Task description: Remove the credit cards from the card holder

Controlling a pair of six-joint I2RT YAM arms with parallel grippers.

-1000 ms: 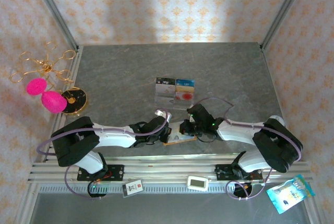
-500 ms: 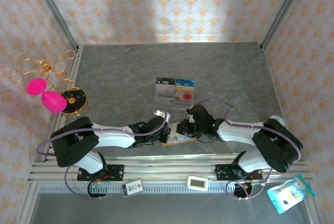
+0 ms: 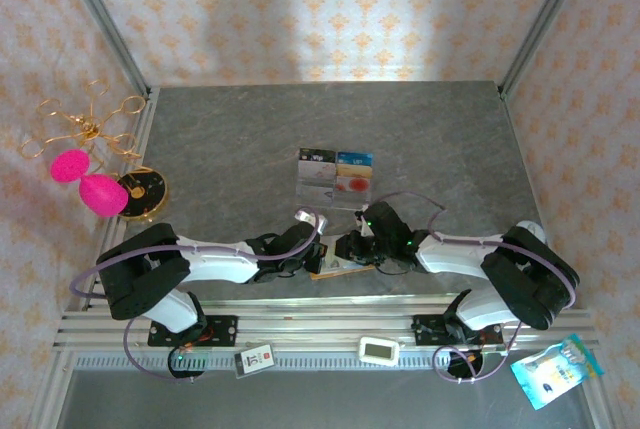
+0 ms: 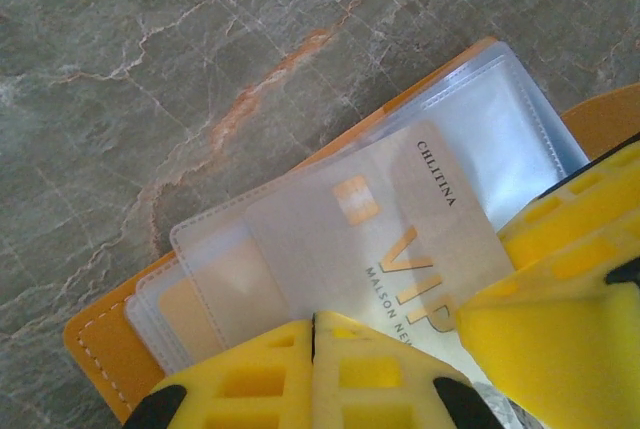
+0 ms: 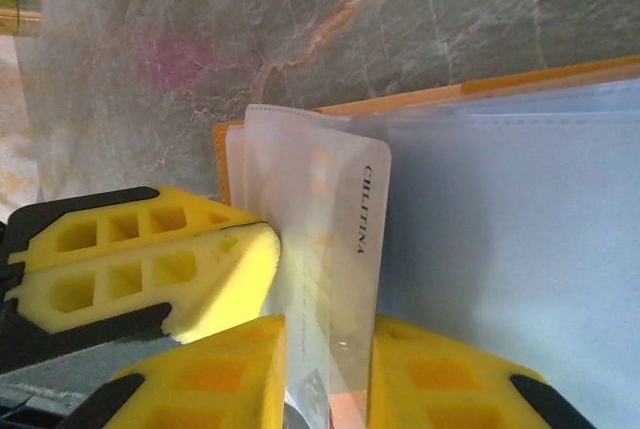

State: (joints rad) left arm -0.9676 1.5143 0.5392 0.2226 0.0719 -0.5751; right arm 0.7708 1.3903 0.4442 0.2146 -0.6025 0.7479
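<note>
Movement first, at right tool [image 5: 325, 334]: sits a touch closer to left tool [image 4: 313, 324] than a second ago, with yellow pads [image 5: 225, 369] parted slightly instead of fully shut. Stands now astride a lifted clear sleeve [image 5: 300, 179], with the gold VIP card [image 5: 345, 249] inside it running down between those pads. Cannot tell from the wrist view whether pinching that leaf or merely straddling it. Left tool as before: shut pad to pad, holding nothing, tips down on the lower part of the same card, seemingly pinning the stack.

Further out, more sleeves fanned beneath, with at least one other gold-toned card [image 4: 190, 304] showing through at the left of the fan. All of it in the open orange card holder [image 4: 95, 334], flat on the grey marbled desk [image 3: 230, 139] near the front edge, between the two arms. Beyond, well apart, a clear compartment tray [image 3: 335, 174] with coloured cards.

Reads as a switch from probing to grasping, with the opening just wide enough to take one leaf. No card out of the holder yet, so the extraction proper is not begun. Calls next for closing on the card itself rather than its plastic, then drawing toward the sleeve's open side while left tool keeps the holder down. Risks dragging the sleeve and the whole holder along if plastic and card get clamped together.
</note>
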